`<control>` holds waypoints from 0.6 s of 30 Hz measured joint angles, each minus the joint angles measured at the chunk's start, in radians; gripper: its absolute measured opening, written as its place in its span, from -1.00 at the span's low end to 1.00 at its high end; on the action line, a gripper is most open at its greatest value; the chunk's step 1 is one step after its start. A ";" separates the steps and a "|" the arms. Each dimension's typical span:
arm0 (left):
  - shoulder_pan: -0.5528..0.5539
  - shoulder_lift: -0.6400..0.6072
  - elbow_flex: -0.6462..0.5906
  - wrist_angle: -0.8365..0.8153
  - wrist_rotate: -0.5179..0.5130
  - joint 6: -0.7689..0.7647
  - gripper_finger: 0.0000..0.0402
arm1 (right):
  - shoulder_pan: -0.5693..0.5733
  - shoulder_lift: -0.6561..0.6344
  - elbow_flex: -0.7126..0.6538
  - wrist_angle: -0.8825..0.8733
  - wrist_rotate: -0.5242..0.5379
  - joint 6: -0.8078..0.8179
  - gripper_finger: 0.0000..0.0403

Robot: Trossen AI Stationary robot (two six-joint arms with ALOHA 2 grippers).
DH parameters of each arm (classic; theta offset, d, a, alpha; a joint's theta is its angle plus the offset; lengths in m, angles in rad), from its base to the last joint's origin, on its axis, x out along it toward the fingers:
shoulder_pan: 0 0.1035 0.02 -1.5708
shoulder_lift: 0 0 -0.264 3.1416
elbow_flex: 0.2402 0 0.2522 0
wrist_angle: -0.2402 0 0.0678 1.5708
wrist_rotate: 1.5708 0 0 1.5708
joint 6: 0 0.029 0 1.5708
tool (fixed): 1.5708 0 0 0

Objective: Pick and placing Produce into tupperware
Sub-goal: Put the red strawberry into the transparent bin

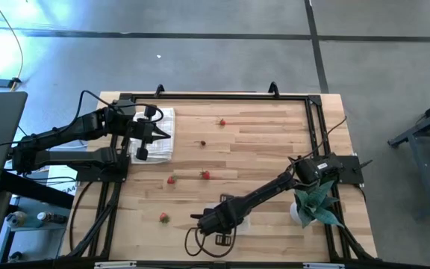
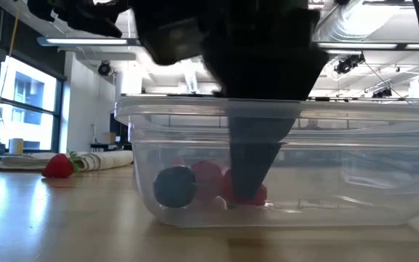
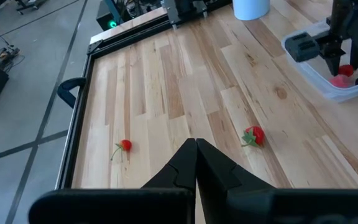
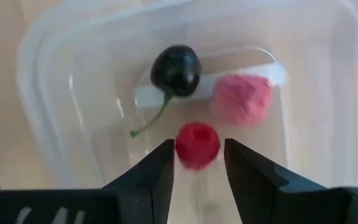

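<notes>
Jaws of the right gripper (image 4: 197, 163) stand apart inside the tupperware (image 4: 55, 74), a red berry (image 4: 197, 145) loose between them, so lifting straight up should avoid dragging it out; left jaws rest together.

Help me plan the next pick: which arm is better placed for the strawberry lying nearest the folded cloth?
Left, probably. The left gripper hovers shut by the cloth, near that strawberry. The right gripper is open inside the tupperware, busy over a red berry.
</notes>
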 joint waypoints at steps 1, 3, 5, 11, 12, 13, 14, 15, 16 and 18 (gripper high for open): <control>0.000 0.000 0.000 0.000 0.000 0.000 -1.00 | 0.000 -0.010 0.000 -0.010 0.000 0.001 -0.34; 0.000 0.000 0.000 0.000 0.000 0.000 -1.00 | 0.001 -0.032 0.000 -0.023 0.003 0.002 -0.34; 0.000 0.000 0.000 0.000 0.000 0.000 -1.00 | 0.002 -0.057 0.000 -0.031 0.012 0.003 -0.34; 0.000 0.000 0.000 0.000 0.000 0.000 -1.00 | 0.002 -0.165 0.000 -0.063 0.062 0.002 -0.34; 0.000 0.000 0.000 0.000 0.000 0.000 -1.00 | -0.001 -0.185 0.000 -0.076 0.078 -0.002 -0.34; 0.000 0.000 0.000 0.000 0.000 0.000 -1.00 | -0.004 -0.208 0.000 -0.090 0.095 -0.008 -0.34; 0.000 0.000 0.000 0.000 0.000 0.000 -1.00 | -0.007 -0.235 0.000 -0.111 0.121 -0.017 -0.34; 0.000 0.000 0.000 0.000 0.000 0.000 -1.00 | -0.011 -0.260 0.000 -0.132 0.151 -0.023 -0.34; 0.000 0.000 0.000 0.000 0.000 0.000 -1.00 | -0.016 -0.289 0.000 -0.147 0.186 -0.028 -0.34; 0.000 0.000 0.000 0.000 0.000 0.000 -1.00 | -0.030 -0.343 0.000 -0.184 0.282 -0.048 -0.34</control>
